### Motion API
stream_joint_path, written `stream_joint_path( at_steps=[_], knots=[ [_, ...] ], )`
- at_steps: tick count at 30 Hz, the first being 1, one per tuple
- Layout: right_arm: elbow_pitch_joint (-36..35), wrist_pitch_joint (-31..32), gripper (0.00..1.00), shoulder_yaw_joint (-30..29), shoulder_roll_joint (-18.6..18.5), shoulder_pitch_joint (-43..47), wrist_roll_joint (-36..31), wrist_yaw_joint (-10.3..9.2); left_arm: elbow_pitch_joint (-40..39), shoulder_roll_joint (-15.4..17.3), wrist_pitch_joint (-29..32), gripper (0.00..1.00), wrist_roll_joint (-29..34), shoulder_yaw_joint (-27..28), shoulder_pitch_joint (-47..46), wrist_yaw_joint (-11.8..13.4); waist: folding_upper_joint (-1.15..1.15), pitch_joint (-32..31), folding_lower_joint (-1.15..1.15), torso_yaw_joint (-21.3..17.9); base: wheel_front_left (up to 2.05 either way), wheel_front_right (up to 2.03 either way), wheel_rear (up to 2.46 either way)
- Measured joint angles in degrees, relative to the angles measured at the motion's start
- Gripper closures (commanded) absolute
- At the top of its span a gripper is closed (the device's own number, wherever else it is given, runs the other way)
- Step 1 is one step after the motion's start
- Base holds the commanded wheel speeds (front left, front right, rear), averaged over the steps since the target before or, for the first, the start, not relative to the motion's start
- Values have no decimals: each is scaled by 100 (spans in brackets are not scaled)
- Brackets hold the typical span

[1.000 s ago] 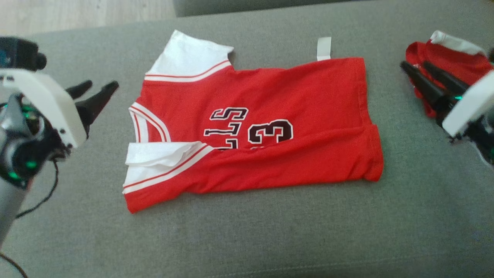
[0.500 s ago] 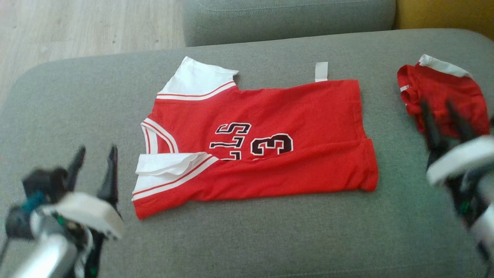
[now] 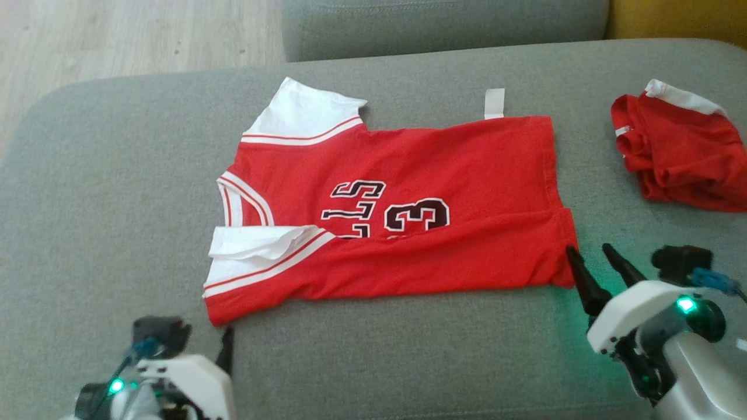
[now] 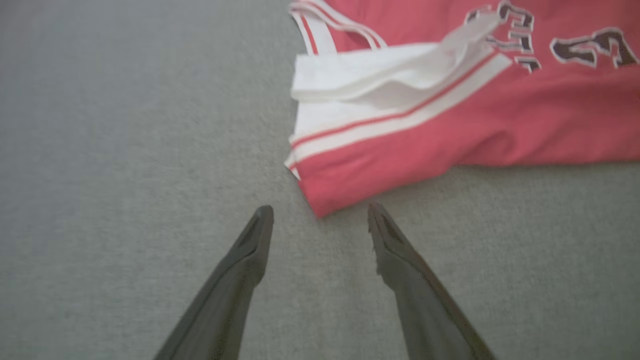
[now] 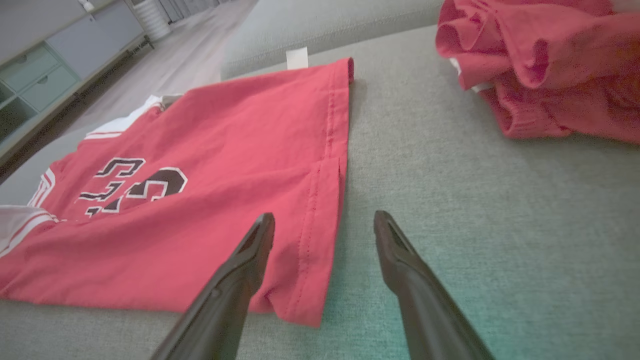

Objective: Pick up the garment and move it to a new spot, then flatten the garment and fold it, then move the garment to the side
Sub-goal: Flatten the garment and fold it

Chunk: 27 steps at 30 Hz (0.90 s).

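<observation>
On the grey cushion [image 3: 408, 361], jersey [image 3: 397, 204] flat, both sets of jaws spread

You've got the red jersey lying in the middle of the head view, collar out to 9 o'clock, hem out to 3 o'clock, dark lettering and a big 3 face up. Its near long edge is doubled over and hides the bottom of the print. The near white sleeve [image 3: 257, 245] is folded in over the chest, at 8 o'clock on the cloth. A white label [image 3: 494, 103] pokes out past the far edge at 1 o'clock.

Your left gripper [image 4: 319, 210] sits low at 7 o'clock in the head view, jaws spread wide and empty. Look along it in the left wrist view: the jersey's red shoulder corner lies at 12 o'clock, just beyond the tips and lined up with the gap. Whether either tip touches it, you can't tell.

Your right gripper [image 3: 588, 249] is at 4 o'clock, right by the hem's near corner, jaws spread just as wide, nothing in them. In the right wrist view the hem runs up between its fingers [image 5: 235, 280], one over red cloth, the other over bare cushion. Contact isn't clear there either.

Over at 2 o'clock a second red garment [image 3: 683, 157] lies crumpled on the same cushion, well apart from the jersey. Wooden floor [image 3: 117, 35] shows at 11 o'clock, and a back cushion [image 3: 443, 23] at 12
</observation>
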Motion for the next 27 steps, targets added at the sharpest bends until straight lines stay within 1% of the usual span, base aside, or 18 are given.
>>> stream_joint_path(
  at_steps=[2,5,8,12,15,20,24,25,26,27],
  knots=[
    [-58,339,0,-193,149,5,-270,-1,100,-86,247,0,0,-125,-107,-3,0,44,0,11,0,0,0],
    [-175,810,0,-515,348,90,-628,-1,330,-254,400,0,-44,-176,-366,-102,0,119,0,38,0,0,0],
    [-354,1266,0,-789,514,285,-1010,0,569,-410,398,0,-44,-242,-592,-178,0,196,0,60,0,0,0],
    [-709,1633,0,-1038,724,532,-1332,0,894,-599,375,0,-100,-246,-706,-300,0,292,0,77,0,0,0],
    [-975,1800,0,-1170,880,620,-1482,0,1095,-676,300,0,-135,-229,-774,-304,0,339,0,78,0,0,0],
    [-1348,1930,0,-1278,980,705,-1629,0,1294,-735,236,0,-236,-80,-847,-304,0,404,0,72,0,0,0],
    [-1475,2029,0,-1314,1027,730,-1667,0,1330,-734,230,0,-318,-58,-906,-432,0,436,0,74,0,0,0],
    [-1523,2084,0,-1316,1027,730,-1670,0,1334,-736,230,36,-320,-64,-912,-493,0,449,0,72,0,0,0],
    [-1524,2095,16,-1316,1027,730,-1670,0,1334,-739,230,70,-322,-66,-917,-532,0,449,0,72,0,0,0],
    [-1528,2114,42,-1316,1027,730,-1670,0,1334,-739,231,100,-322,-75,-927,-550,0,450,0,73,0,0,0]
  ],
)
